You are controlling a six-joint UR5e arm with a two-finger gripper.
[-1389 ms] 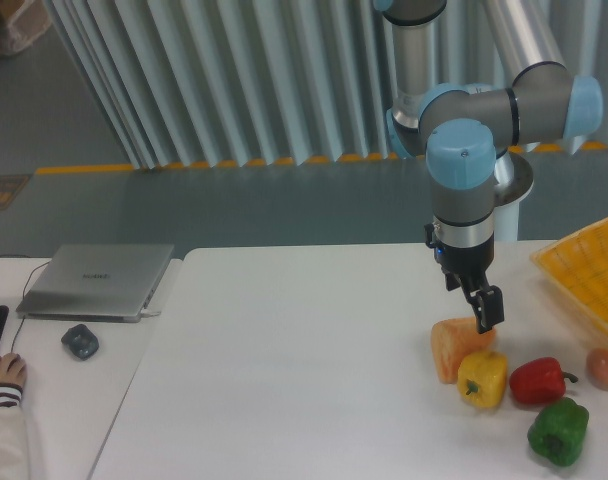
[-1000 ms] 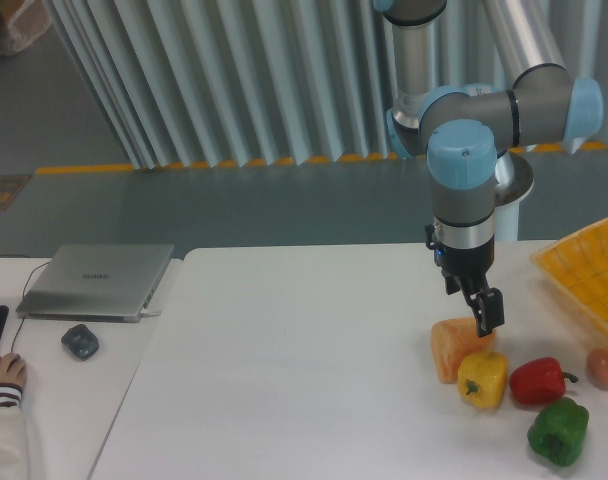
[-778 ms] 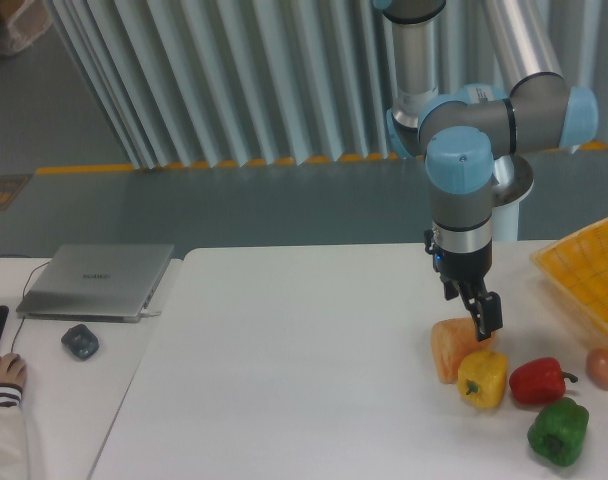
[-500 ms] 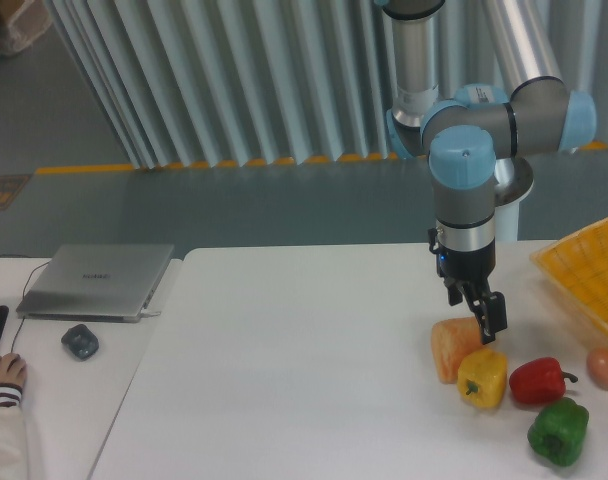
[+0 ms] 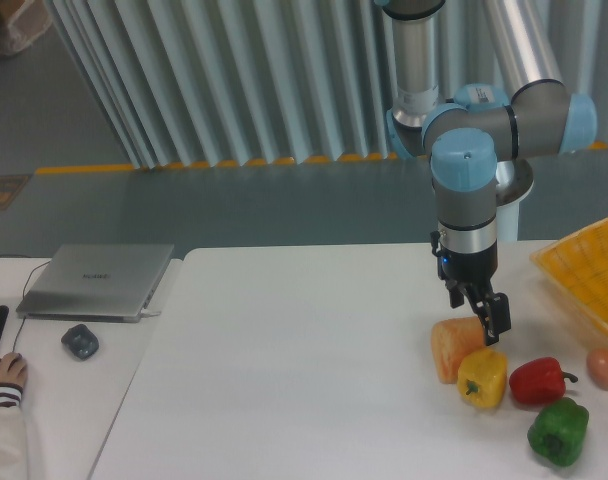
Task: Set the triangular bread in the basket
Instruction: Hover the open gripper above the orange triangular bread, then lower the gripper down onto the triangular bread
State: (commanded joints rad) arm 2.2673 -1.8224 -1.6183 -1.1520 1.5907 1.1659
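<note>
The triangular bread point(image 5: 450, 348) is an orange-tan wedge lying on the white table, touching the yellow bell pepper point(image 5: 482, 377) at its lower right. My gripper point(image 5: 484, 316) hangs straight down over the bread's top right edge. It looks open, with one dark finger point(image 5: 495, 322) at the bread's upper right corner and the other partly hidden. Nothing is held. The yellow lattice basket point(image 5: 587, 272) sits at the right edge of the table, cut off by the frame.
A red pepper point(image 5: 540, 381), a green pepper point(image 5: 558, 431) and a small brownish egg point(image 5: 602, 367) lie right of the bread. A laptop point(image 5: 99, 280), a mouse point(image 5: 80, 341) and a person's hand point(image 5: 2, 373) are on the left.
The gripper has dropped slightly toward the bread's top right edge. The bread and peppers have not moved.
</note>
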